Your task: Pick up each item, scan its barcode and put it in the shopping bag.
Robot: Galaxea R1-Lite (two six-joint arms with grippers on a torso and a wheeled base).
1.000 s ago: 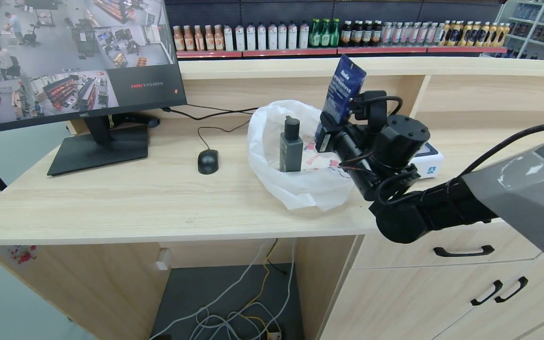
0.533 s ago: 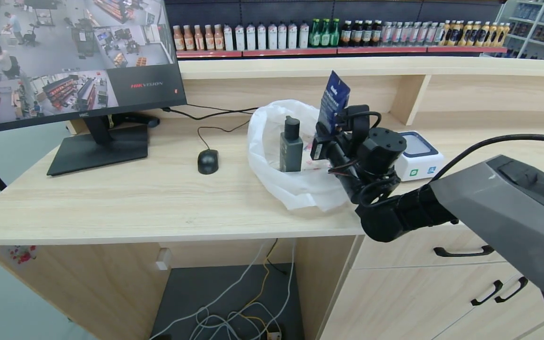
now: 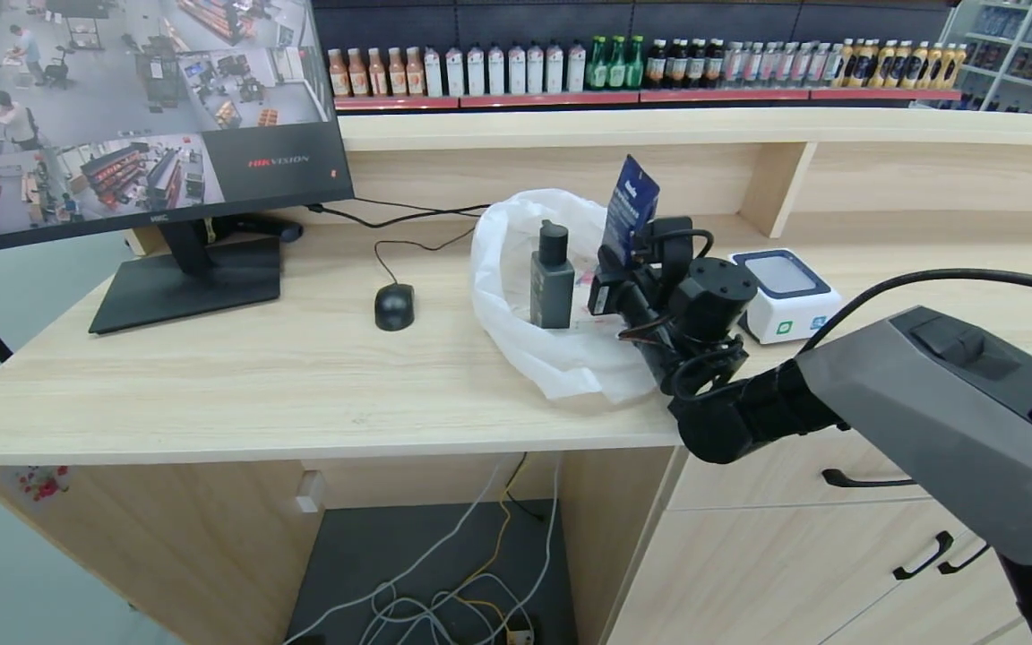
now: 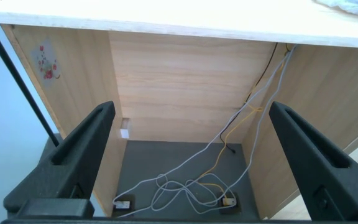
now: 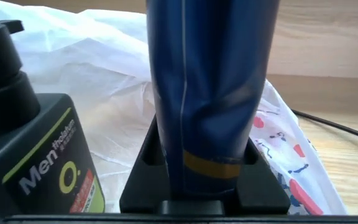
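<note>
My right gripper is shut on a dark blue pouch, which it holds upright over the right side of the white shopping bag. In the right wrist view the blue pouch stands clamped between the fingers, with the bag's white plastic behind it. A dark grey pump bottle stands inside the bag, just left of the pouch; the same bottle is close beside my gripper. The white barcode scanner sits on the counter right of the bag. My left gripper hangs open below the counter edge, holding nothing.
A monitor on its stand and a black mouse with its cable occupy the counter's left half. A raised wooden ledge runs behind the bag. Under the counter lie loose cables; drawers are at the right.
My right arm has carried the blue pouch down and to the left, toward the bag's opening. The scanner, hidden before by the arm, now shows fully.
</note>
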